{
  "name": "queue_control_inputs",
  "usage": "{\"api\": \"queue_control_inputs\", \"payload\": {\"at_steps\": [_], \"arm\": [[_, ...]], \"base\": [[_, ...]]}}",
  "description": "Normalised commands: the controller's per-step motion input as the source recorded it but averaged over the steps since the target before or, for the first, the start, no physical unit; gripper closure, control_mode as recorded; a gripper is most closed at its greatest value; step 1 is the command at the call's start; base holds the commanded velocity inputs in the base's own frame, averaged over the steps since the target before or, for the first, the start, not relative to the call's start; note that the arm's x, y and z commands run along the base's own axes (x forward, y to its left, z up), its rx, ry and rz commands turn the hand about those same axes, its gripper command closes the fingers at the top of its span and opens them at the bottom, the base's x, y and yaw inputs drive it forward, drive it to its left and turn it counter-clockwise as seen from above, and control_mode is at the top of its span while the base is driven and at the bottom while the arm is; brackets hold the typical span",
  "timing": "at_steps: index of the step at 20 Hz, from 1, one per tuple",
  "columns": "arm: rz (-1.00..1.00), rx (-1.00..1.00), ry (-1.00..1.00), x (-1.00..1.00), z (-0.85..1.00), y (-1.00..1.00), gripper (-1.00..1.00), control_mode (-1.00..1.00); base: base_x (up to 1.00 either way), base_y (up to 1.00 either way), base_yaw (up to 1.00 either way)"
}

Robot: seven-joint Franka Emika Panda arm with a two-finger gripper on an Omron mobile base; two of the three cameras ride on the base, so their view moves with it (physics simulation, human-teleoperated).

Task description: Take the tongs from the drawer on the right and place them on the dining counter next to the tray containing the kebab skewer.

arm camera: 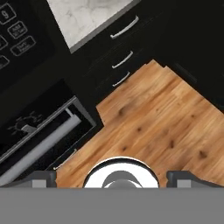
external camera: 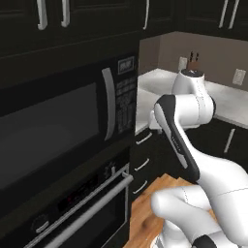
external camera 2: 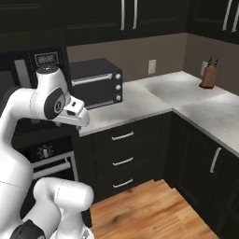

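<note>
So, your drawer (external camera 2: 122, 136) is the top one of three black fronts, each with a slim silver handle, under the grey-white tabletop (external camera 2: 140, 100). It is shut. Your end effector (arm camera: 112, 177) is wide open and holds nothing. It points down at the wooden floor (arm camera: 162, 118), and the drawer sits well away, above it in the hand view. The microwave (arm camera: 39, 140) keypad shows a 9.

Microwave keypad (arm camera: 17, 33) shows one readable digit, a "9". Other key labels and the clock display (external camera 2: 45, 59) blur out.
</note>
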Motion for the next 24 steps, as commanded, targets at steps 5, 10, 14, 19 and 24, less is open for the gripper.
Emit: {"api": "queue_control_inputs", "payload": {"at_steps": [5,10,14,19,24], "arm": [[0.0,0.0,0.0,0.0,0.0,0.0,-1.0,1.0],[0.0,0.0,0.0,0.0,0.0,0.0,-1.0,1.0],[-0.2,0.01,0.0,0.06,-0.12,0.0,-1.0,-1.0],[0.07,0.18,-0.07,0.28,-0.15,-0.15,-1.0,-1.0],[0.22,0.22,-0.21,0.3,-0.43,-0.35,-1.0,-1.0]], "base": [[0.0,-0.28,-0.28],[0.0,-0.05,-0.26],[0.0,0.0,-0.06],[0.0,0.0,0.0],[0.0,0.0,0.0]]}}
